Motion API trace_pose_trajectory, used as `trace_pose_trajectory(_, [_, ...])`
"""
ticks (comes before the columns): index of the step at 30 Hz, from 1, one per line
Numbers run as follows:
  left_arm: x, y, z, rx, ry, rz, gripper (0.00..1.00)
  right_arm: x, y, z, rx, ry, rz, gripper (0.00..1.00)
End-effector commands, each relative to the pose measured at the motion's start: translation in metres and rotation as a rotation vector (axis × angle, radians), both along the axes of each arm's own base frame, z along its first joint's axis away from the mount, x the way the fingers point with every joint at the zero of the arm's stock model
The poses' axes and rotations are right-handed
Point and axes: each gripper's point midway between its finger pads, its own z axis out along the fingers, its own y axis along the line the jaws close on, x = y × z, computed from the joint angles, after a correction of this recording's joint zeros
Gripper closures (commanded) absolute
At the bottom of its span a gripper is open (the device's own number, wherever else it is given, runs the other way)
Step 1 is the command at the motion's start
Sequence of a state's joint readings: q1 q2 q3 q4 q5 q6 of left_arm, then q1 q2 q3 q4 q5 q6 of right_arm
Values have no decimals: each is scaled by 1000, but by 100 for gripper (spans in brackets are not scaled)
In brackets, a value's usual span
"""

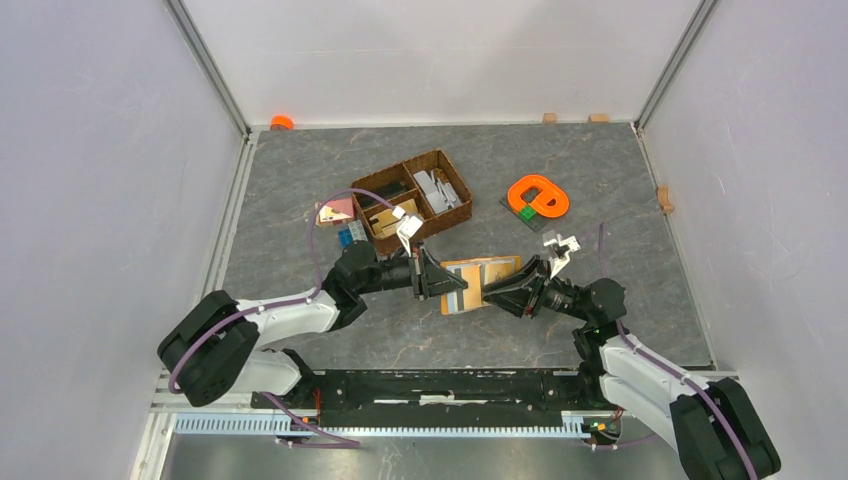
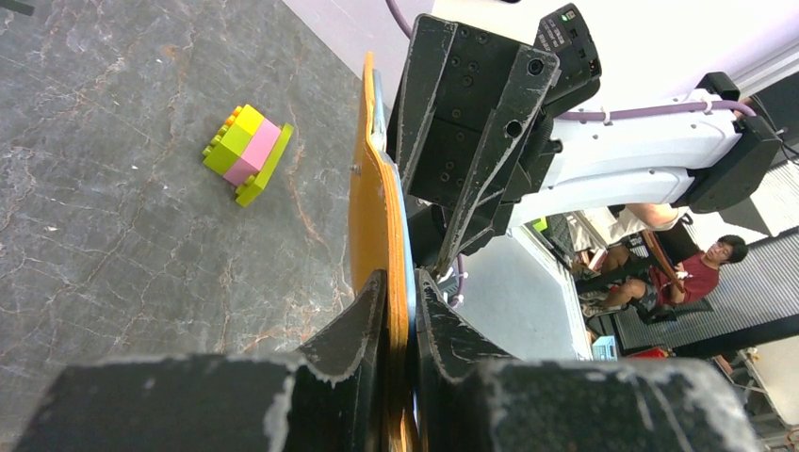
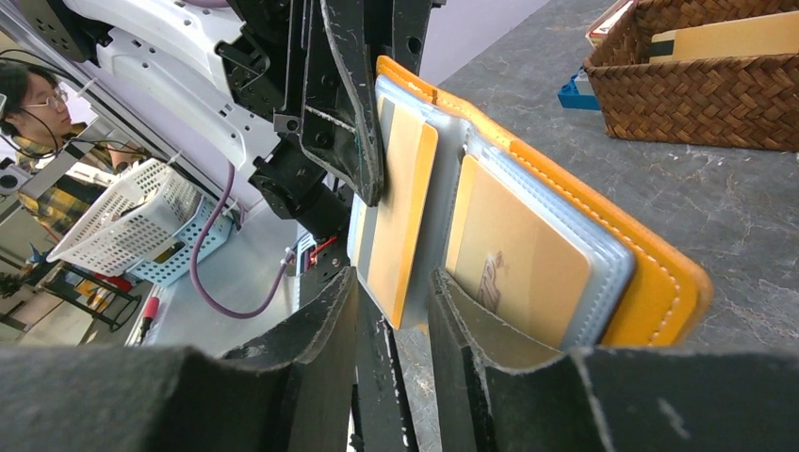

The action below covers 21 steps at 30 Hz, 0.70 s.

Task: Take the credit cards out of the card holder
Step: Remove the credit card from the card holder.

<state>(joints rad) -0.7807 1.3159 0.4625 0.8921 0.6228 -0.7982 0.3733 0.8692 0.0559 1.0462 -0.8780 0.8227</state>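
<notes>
The mustard-orange card holder [image 1: 480,283] is held open and on edge above the table between my two grippers. My left gripper [image 1: 432,275] is shut on its left edge; in the left wrist view the orange edge [image 2: 377,207] runs up from between the fingers of the gripper [image 2: 400,301]. In the right wrist view the inside faces me, with light blue panels and tan cards [image 3: 518,254] in the pockets of the holder [image 3: 650,282]. My right gripper [image 3: 396,301] is open, its fingers straddling the lower edge of the left panel's card [image 3: 400,207]. It also shows in the top view [image 1: 492,295].
A brown wicker basket [image 1: 410,200] with items stands behind the left gripper and shows in the right wrist view [image 3: 697,85]. An orange plastic ring [image 1: 538,196] lies at the back right. A yellow, pink and green brick stack [image 2: 247,151] sits on the table. Small blocks [image 1: 350,237] lie left of the basket.
</notes>
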Motion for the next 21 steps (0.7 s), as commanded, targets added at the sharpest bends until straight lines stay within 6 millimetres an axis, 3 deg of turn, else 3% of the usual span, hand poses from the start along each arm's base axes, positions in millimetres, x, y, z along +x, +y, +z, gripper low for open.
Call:
trace_pose_trajectory(1, [-9,-5,21,-53,-81,-43,98,0,2,18,28,-66,15,62])
trace_pose_trajectory(12, [-9,-8,19,-46,-74,-45,98,-15,4,28,82,-69,88,74])
trace_pose_trajectory(21, [-11,-9,19,-58,-74,-63,98,-24,4,35,122,-66,123,74])
